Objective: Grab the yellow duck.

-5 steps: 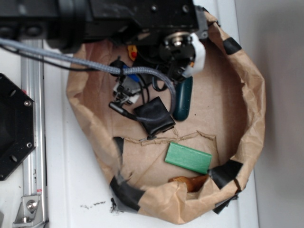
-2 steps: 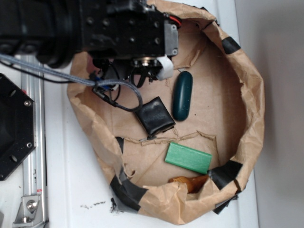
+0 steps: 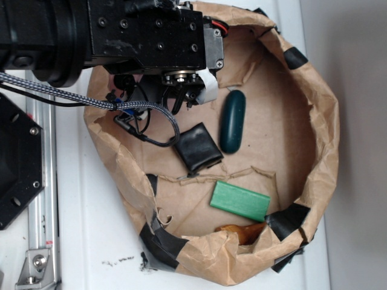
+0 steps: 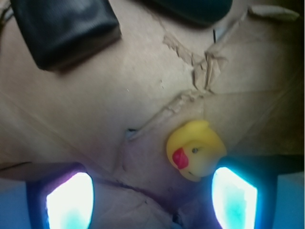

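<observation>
The yellow duck, small with a red beak, lies on brown paper in the wrist view. It sits just in front of the right fingertip, inside the span of my gripper. The jaws are wide apart, and only the duck's near edge reaches the gap between the two glowing fingertips. Nothing is held. In the exterior view the arm's black head hangs over the upper left of the paper bag and hides the duck.
The brown paper bag's rolled rim rings the workspace. Inside lie a black square pad, a dark teal oblong object, a green block and an orange-brown glossy object. A metal rail runs along the left.
The arm's head has shifted left and turned, uncovering the teal oblong object. The duck's edge that showed under the arm a second ago is now covered.
</observation>
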Robot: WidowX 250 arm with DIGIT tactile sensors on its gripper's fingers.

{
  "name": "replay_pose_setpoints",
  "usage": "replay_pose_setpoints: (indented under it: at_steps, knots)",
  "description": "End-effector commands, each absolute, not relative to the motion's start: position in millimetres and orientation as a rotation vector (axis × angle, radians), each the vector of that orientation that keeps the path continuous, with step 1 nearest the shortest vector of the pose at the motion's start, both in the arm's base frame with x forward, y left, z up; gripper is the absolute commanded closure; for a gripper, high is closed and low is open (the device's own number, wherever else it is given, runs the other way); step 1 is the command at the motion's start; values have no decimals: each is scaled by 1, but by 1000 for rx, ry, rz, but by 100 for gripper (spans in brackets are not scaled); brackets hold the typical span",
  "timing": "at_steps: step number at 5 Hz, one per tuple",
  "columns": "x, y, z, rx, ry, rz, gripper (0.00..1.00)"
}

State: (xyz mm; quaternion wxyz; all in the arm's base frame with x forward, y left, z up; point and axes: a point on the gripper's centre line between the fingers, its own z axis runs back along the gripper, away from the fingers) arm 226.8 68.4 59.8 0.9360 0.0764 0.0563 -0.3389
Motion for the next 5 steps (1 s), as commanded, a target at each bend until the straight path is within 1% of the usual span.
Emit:
replay_pose_setpoints:
  at_steps: [1, 2, 3, 4, 5]
  knots:
    - [236, 58, 77, 93, -11, -686, 0]
    - [233, 55, 64, 83, 21, -703, 0]
    - [233, 59, 51, 90, 48, -693, 0]
    - [236, 70, 44, 77, 49, -669, 0]
    - [239, 91, 43, 148, 67, -625, 0]
